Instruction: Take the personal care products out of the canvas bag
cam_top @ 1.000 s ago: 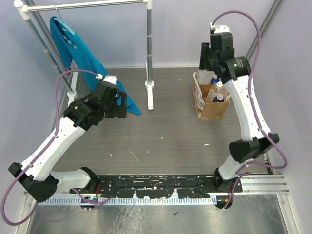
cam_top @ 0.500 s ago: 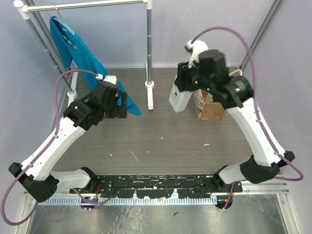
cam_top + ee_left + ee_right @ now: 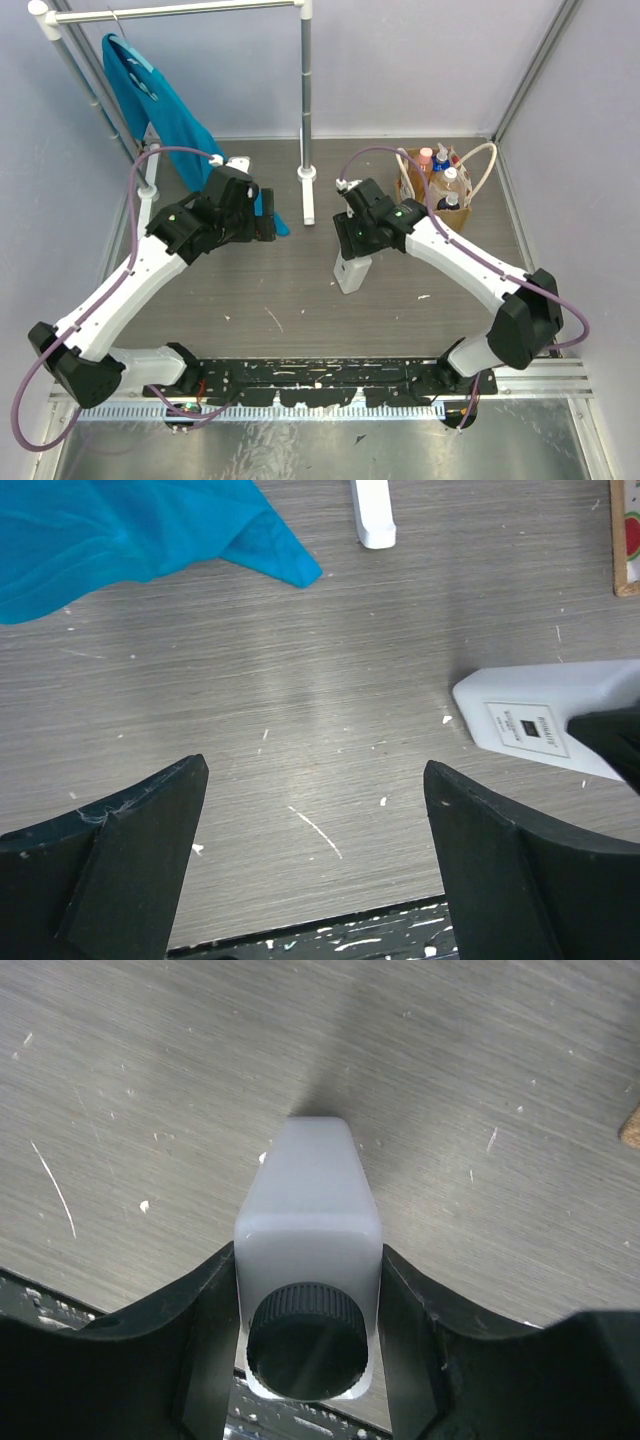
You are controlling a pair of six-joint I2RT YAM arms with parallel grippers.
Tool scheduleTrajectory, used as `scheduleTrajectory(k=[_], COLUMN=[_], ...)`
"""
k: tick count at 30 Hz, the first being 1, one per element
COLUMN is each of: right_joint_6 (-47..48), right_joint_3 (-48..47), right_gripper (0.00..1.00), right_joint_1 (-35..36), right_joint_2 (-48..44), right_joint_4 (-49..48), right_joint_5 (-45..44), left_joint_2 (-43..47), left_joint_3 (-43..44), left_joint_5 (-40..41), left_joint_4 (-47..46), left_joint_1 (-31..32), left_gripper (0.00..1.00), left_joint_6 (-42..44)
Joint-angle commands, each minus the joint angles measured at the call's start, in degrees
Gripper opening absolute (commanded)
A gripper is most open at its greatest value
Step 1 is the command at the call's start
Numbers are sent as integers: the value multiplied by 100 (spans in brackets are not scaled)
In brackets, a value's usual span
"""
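My right gripper (image 3: 357, 245) is shut on the white rectangular bottle (image 3: 352, 272) with a dark cap (image 3: 308, 1340), holding it upright at the middle of the table, its base at or just above the surface. The bottle also shows in the left wrist view (image 3: 545, 720). The tan canvas bag (image 3: 437, 200) stands at the back right with pale cord handles; a pinkish bottle (image 3: 425, 158), a clear amber bottle (image 3: 451, 188) and a blue-capped one (image 3: 441, 156) stick out of it. My left gripper (image 3: 268, 215) is open and empty, left of the white bottle.
A teal-blue garment (image 3: 150, 100) hangs from a metal rack (image 3: 306, 90) at the back left, its hem reaching the table (image 3: 270, 550). The rack's white foot (image 3: 309, 200) lies behind the bottle. Grey walls close in both sides.
My right gripper lifted the white bottle out of the bag, carried it left and forward, and lowered it to the middle of the table. The left arm shifted slightly right.
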State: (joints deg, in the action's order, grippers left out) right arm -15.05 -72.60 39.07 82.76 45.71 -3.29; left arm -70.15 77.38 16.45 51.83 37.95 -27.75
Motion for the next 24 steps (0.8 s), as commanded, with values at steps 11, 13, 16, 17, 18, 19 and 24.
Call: scheduleTrajectory(k=[11,13,16,17,18,19,24], right_joint_6=[-214,-70,45,92,149,204,389], right_joint_3=[-722,-1012,-1542,-1701,-1832,-1946,-2462], right_gripper=[100,100,100,100,100,100,100], right_joint_1=[84,-96,-857,-1120,-1384,-1616,-2532], right_joint_2=[-289,-424,-372,-315,-249,-180,306], right_joint_4=[-1007,-838,-452,-329,-233,-193,-258], right_joint_5=[-1354,-1779,-1730,-1727,-1723,-1673,-1475], left_joint_2=[-306,-320,-393,-439,-500,-578,-1488], left_joint_3=[-22,77,300,394,486,594,1687], left_joint_5=[-553,-661,-832,-919,-1007,-1122,-1692], left_joint_4=[-776,-869,-1032,-1100,-1169,-1285,-1533], left_joint_1=[-18,-16,-14,-8,-4,7,153], left_gripper=[96,96,96,96,96,96,97], left_joint_6=[-204,-188,-187,-175,-156,-96,287])
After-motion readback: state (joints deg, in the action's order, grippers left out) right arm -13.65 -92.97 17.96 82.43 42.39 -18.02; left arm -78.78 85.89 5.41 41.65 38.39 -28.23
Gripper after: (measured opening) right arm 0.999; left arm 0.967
